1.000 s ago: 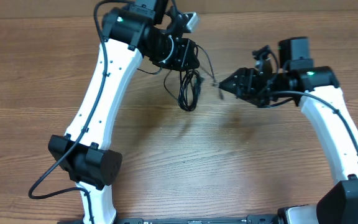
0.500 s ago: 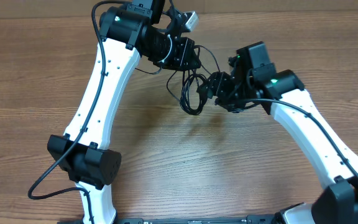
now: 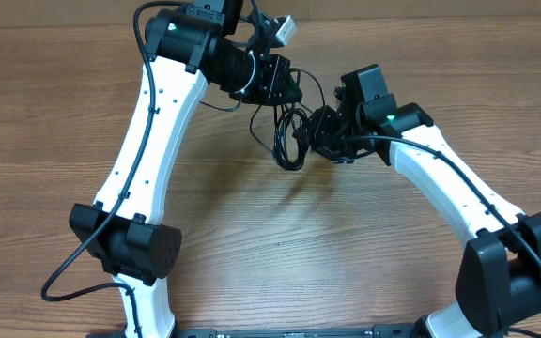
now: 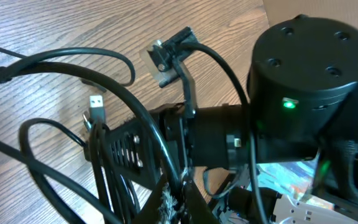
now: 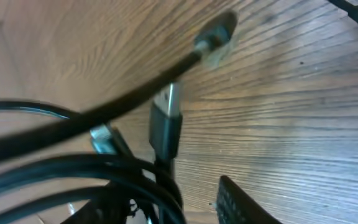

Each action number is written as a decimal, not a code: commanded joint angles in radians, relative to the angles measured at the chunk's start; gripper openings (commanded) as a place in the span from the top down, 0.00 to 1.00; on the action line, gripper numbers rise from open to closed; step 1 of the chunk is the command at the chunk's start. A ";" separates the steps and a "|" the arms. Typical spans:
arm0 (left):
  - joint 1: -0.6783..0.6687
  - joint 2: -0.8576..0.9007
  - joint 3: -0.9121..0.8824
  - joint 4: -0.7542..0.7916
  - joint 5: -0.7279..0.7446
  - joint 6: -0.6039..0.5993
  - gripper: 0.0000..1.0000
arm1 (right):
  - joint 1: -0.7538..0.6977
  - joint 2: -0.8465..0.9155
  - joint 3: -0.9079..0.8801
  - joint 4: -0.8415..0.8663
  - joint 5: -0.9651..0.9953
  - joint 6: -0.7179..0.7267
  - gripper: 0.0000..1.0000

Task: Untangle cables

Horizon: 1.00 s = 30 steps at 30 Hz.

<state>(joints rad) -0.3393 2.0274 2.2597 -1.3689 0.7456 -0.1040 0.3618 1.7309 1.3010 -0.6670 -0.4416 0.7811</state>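
The cables are one bundle of thin black loops hanging well above the table. My left gripper is shut on the top of the bundle; the left wrist view shows strands pinched at its jaws. My right gripper is open and pushed into the bundle from the right. In the right wrist view, loops and a USB plug lie between its fingers, of which only the right one shows. A second plug sticks out beyond. The left wrist view shows a loose USB plug.
The wooden table lies under both arms. The white left arm crosses the left half, the white right arm the right half. A camera sits on the left wrist. A wall edge runs along the far side.
My right gripper has moved left from beside the bundle into its loops, and the right arm has swung in with it. My left gripper has kept hold of the bundle in place.
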 commanded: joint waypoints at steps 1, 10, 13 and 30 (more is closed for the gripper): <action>0.008 -0.008 0.020 -0.004 0.033 0.013 0.96 | 0.004 0.003 -0.034 0.024 -0.003 0.022 0.80; 0.054 -0.008 0.020 -0.044 -0.143 0.014 0.96 | 0.001 -0.085 -0.030 0.026 -0.008 -0.076 0.96; 0.072 -0.005 0.018 -0.079 -0.262 0.014 0.96 | 0.001 -0.171 -0.030 0.008 -0.007 -0.108 0.96; 0.036 -0.003 -0.018 -0.163 -0.214 0.359 0.20 | 0.003 -0.325 -0.030 -0.199 0.060 -0.228 0.97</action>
<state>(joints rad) -0.2855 2.0274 2.2452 -1.5307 0.4416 0.1154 0.3618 1.4132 1.2675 -0.8593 -0.3885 0.5999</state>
